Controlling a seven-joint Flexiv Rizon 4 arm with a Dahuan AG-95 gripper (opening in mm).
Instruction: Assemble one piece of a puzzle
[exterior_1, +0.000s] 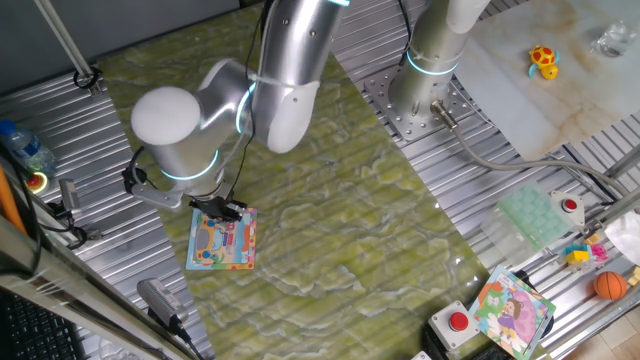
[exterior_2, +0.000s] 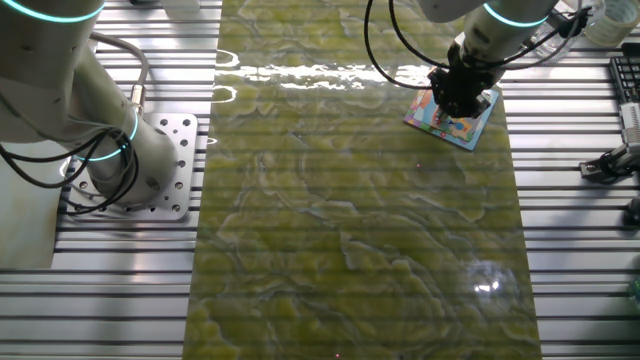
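We are looking across the surface (exterior_1: 400, 230), which is wearing a green-yellow marbled mat, and taking the puzzle (exterior_1: 221, 241) as our landmark. Nearest to us, well apart from the puzzle at the metal edge, a second picture board in purple and green (exterior_1: 512, 311) is lying beside a red button (exterior_1: 458, 322) and an orange ball (exterior_1: 610, 286). The puzzle itself is lying flat on the mat, its light-blue border showing around the orange, pink and yellow picture. Our gripper (exterior_1: 222, 210) is reaching down right over the puzzle's far edge, and in the other fixed view the gripper (exterior_2: 457, 103) is covering much of the puzzle (exterior_2: 470, 128). We cannot tell whether the fingers are spread or pinching, and we cannot make out the piece. Farther back, well beyond the puzzle, a yellow toy (exterior_1: 543, 60) is sitting on a pale board.
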